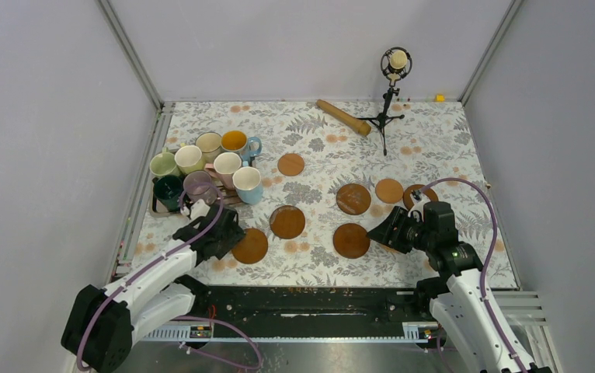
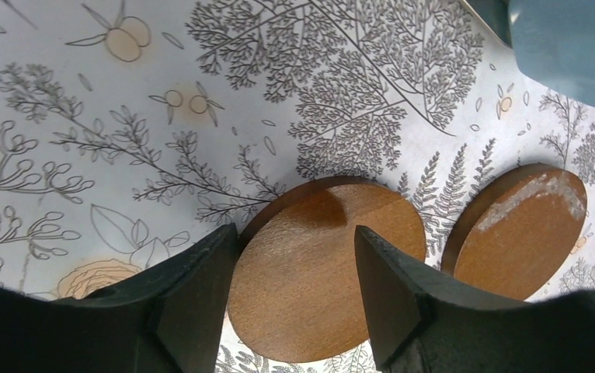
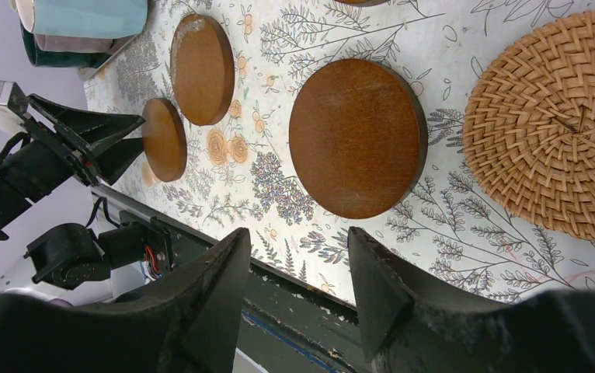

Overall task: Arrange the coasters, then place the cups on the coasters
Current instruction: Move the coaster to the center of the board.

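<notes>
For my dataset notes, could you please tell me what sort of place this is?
Probably a robotics lab test cell: grey walls on aluminium framing enclose the table, a left arm and right arm are mounted at its near edge, and a tripod microphone stands at the back.

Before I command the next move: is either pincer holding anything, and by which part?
Nothing is held. The left pincer stands open over a wooden coaster lying flat; the right pincer is open and empty.
</notes>
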You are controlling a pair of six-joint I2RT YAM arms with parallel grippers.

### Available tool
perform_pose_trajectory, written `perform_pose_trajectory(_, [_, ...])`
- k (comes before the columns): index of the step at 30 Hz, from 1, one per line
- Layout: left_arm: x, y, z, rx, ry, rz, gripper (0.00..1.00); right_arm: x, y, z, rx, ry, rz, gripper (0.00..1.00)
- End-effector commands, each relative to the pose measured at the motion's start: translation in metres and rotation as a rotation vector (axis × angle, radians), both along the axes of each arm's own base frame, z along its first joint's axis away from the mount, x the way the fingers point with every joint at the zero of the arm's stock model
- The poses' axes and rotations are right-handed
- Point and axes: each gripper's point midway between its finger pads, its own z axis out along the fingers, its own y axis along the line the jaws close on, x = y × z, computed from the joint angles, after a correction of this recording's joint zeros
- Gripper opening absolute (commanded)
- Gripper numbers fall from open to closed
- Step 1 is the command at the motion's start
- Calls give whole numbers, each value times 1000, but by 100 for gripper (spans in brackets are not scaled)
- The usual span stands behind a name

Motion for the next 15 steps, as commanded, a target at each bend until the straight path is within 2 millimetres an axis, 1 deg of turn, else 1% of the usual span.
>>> perform_pose_trajectory(1, [6,-14,-1,-57,-38,-64,57,1,3,3,6,-16,25,57])
perform_pose_trajectory(5, [-1,-22,-4,-90,-6,-100,54,2,5,7,19,-17,24,57])
perform_pose_trajectory(9, [-9,-39,1,-114,-5,-163,52,4,5,12,22,-36,16,57])
perform_pose_trajectory(11, [-12,-46,4,-122,-11,-184,52,4,5,11,23,-30,15,57])
perform_pose_trajectory(15, [-18,-58,3,-154,-13,-215,52,4,5,12,29,-28,8,57])
